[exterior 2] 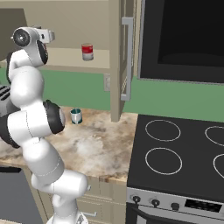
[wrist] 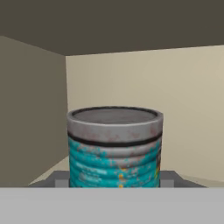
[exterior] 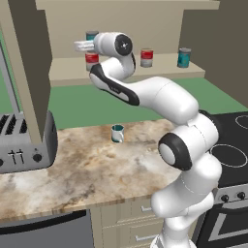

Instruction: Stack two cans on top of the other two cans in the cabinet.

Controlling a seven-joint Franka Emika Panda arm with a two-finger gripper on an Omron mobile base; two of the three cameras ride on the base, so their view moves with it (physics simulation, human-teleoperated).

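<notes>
Teal can (wrist: 114, 151) is sitting between my pincer (wrist: 114, 179) fingers, and I'm clamping it; in the hand view it is standing upright with its grey rim on top, right up close, cabinet back wall behind it. From the left base view my hand is reaching into the cabinet (exterior: 121, 72) at the left end of the shelf, and the teal can (exterior: 91, 35) I'm holding is poking out above my wrist, directly over a red-and-white can (exterior: 91, 60) standing on the shelf board. I can't tell whether the two are touching or whether there's a gap, since my arm is covering the joint.

A second red-and-white can (exterior: 147, 57) is standing mid-shelf, well apart from the first. A second teal can (exterior: 183, 57) is standing near the right end of the shelf, apart from that one. Both are upright, with nothing on top of them. In the right base view the mid-shelf red-and-white can (exterior 2: 87, 51) is showing just left of the cabinet's door edge.

A teal-and-white mug (exterior: 117, 133) is sitting on the marble counter (exterior: 72, 164) below, with a toaster (exterior: 26, 140) at the counter's left and a black stove (exterior 2: 183, 153) to its right.
</notes>
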